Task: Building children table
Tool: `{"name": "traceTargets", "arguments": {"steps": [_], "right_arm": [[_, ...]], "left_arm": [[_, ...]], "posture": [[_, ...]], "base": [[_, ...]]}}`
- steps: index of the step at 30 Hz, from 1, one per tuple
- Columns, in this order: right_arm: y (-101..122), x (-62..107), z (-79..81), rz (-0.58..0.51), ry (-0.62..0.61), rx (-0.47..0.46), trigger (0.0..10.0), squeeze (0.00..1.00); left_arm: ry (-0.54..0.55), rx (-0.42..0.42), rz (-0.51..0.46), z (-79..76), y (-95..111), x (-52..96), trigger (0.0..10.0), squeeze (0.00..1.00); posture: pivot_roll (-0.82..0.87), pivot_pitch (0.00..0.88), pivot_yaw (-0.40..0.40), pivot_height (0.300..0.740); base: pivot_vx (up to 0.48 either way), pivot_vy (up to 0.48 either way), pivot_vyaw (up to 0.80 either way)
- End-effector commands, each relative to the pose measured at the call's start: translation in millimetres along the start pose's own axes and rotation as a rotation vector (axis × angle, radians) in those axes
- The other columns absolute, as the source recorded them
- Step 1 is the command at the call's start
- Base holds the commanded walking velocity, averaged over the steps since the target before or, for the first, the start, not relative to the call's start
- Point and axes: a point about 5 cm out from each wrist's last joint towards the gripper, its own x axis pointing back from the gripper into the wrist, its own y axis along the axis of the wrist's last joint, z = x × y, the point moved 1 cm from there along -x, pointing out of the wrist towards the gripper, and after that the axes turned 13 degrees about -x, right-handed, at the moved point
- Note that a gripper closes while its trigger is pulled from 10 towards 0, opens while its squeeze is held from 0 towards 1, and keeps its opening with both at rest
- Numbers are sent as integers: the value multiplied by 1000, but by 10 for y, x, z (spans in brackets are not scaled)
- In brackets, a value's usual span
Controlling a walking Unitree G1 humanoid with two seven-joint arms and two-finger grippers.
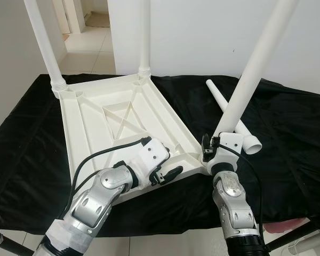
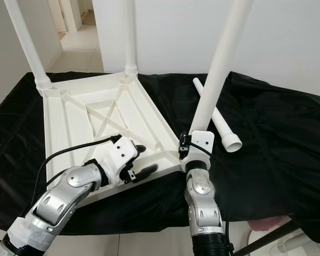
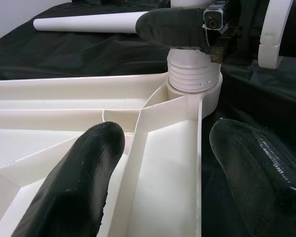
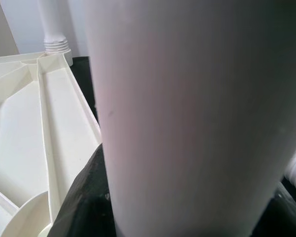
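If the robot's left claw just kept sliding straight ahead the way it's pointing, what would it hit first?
Probably the threaded base of the leg at the tabletop's near corner, where the right gripper holds that leg. The left gripper straddles a tabletop rim that runs straight to that corner socket. Depth is hard to judge.

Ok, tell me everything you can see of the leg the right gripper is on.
The leg is a plain white tube, plastic by the look, rising tilted from the near right corner socket of the upturned tabletop. Its ribbed threaded foot sits in that socket. The right gripper is shut around its base. The left gripper is open astride the tabletop's rim nearby, not touching the leg.
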Motion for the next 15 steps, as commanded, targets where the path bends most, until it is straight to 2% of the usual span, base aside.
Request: {"name": "traceTargets", "arguments": {"steps": [1, 7, 8, 12, 13, 15], "right_arm": [[-77, 54, -16, 43, -29, -46, 10000, 0], [-68, 77, -21, 38, -58, -31, 10000, 0], [-68, 73, -32, 37, -60, -28, 10000, 71], [-70, 49, -81, 36, -69, -20, 10000, 71], [-62, 37, -100, 32, -67, -18, 10000, 1000], [-46, 26, -110, 25, -59, -26, 10000, 1000]], "left_arm": [[-29, -15, 6, -20, 0, 3, 10000, 0], [-21, -5, 11, -20, -7, 8, 10000, 0], [-20, -4, 12, -19, -9, 9, 10000, 0], [-20, -4, 12, -20, -10, 9, 10000, 0], [-20, -5, 12, -21, -12, 10, 10000, 0], [-19, -6, 13, -20, -13, 12, 10000, 0]], "posture": [[-17, 0, -31, 740], [-15, 0, -33, 740], [-10, 0, -36, 740], [-8, 0, -39, 740], [-10, 0, -37, 740], [-9, 0, -37, 740]], "base": [[0, 0, 0], [0, 0, 0], [0, 0, 0], [0, 0, 0], [0, 0, 0], [0, 0, 0]]}}
